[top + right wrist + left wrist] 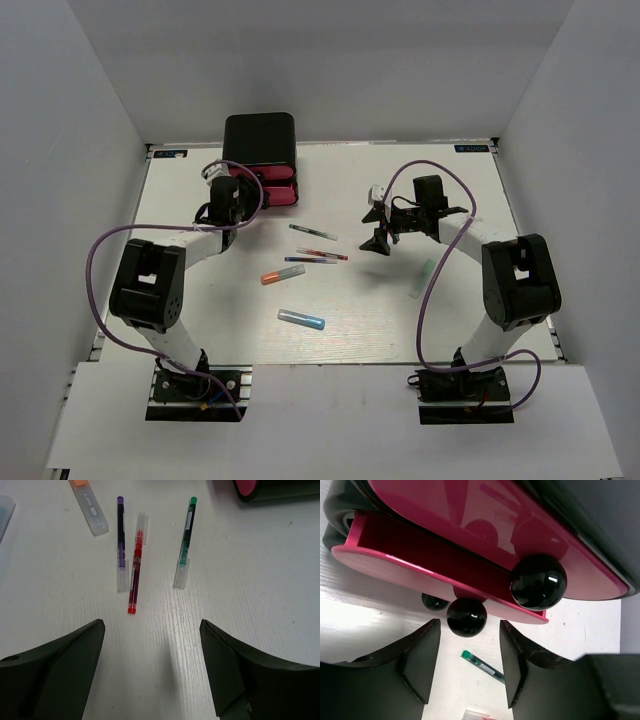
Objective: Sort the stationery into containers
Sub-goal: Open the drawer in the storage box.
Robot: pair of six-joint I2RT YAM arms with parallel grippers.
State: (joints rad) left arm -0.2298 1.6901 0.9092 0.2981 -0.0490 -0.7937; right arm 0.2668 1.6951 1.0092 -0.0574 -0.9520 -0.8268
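Observation:
The black cabinet (258,140) stands at the back left with its pink drawers (272,190) facing the arms. In the left wrist view one pink drawer (420,572) stands pulled out a little. My left gripper (469,626) is open, with a black knob (466,617) just ahead between its fingertips, not gripped. My right gripper (152,627) is open and empty above the table, near the green pen (186,535), red pen (135,572) and purple pen (120,535). An orange marker (282,273), a blue marker (301,319) and a pale-teal marker (425,279) lie loose. No eraser shows.
White walls close the table on three sides. A second black knob (538,582) sits to the right of the left gripper. The green pen (482,666) lies on the table to the right of the left gripper. Purple cables loop over both arms.

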